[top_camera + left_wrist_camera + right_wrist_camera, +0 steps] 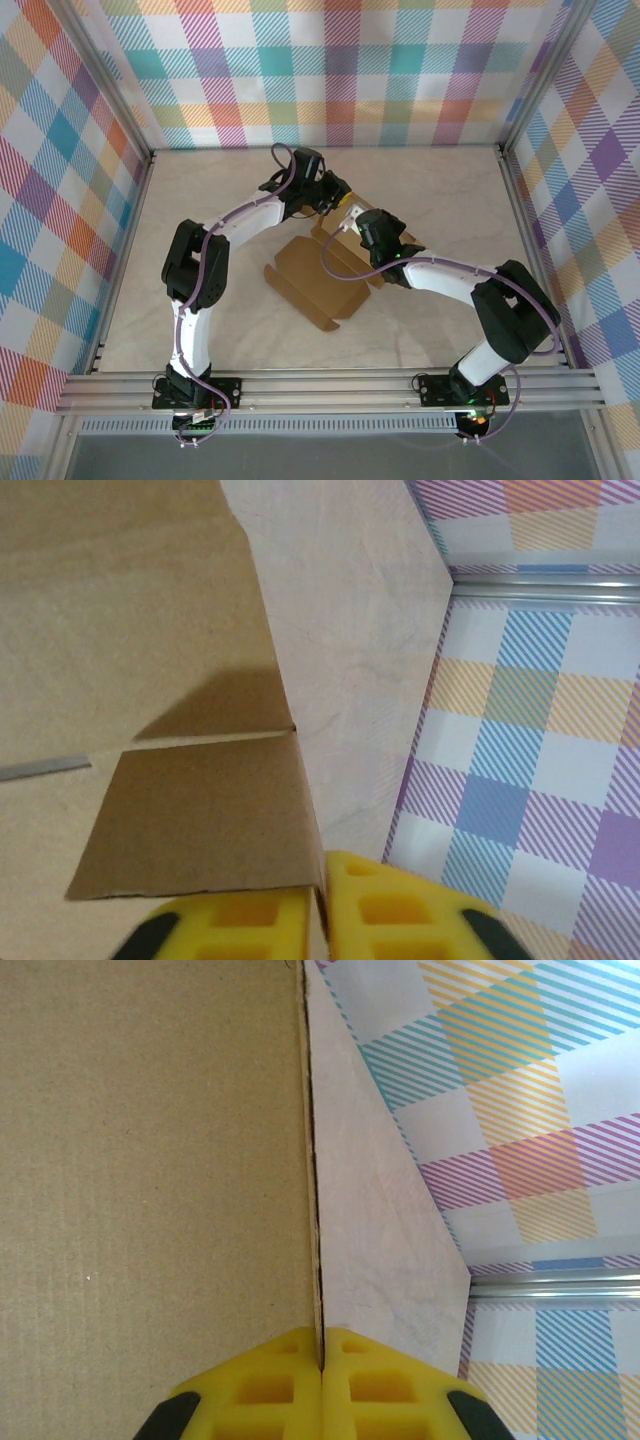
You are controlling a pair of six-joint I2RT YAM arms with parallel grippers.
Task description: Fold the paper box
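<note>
1. Paper box (315,280) is lying mostly flat on the table (430,190), spreading out from under our grippers; we are judging only a far flap raised, with most folds remaining.
2. We are pinching its edge with the left gripper (322,885) and the right gripper (322,1352), both clamped thin on cardboard between their fingers.

Pale marble table (440,200), plaid walls (340,70)
</note>
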